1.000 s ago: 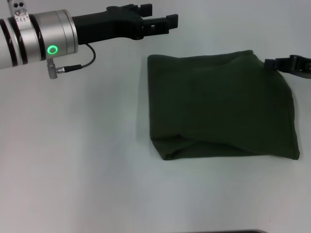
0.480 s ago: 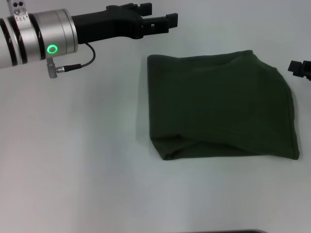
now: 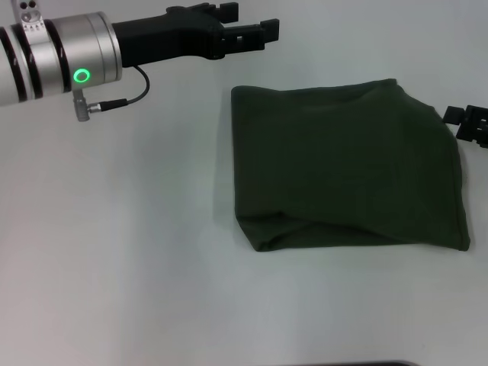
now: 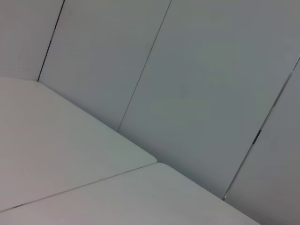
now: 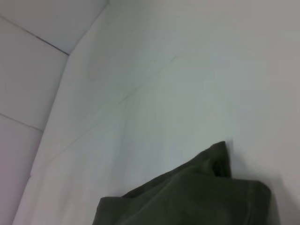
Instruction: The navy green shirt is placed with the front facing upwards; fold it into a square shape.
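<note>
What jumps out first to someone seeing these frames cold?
The navy green shirt, already folded into a rough rectangle, lies on the white table right of centre. The left gripper hovers open off the shirt's far left corner, its arm showing a green indicator light. The right gripper sits at the shirt's right edge, mostly out of frame.
</note>
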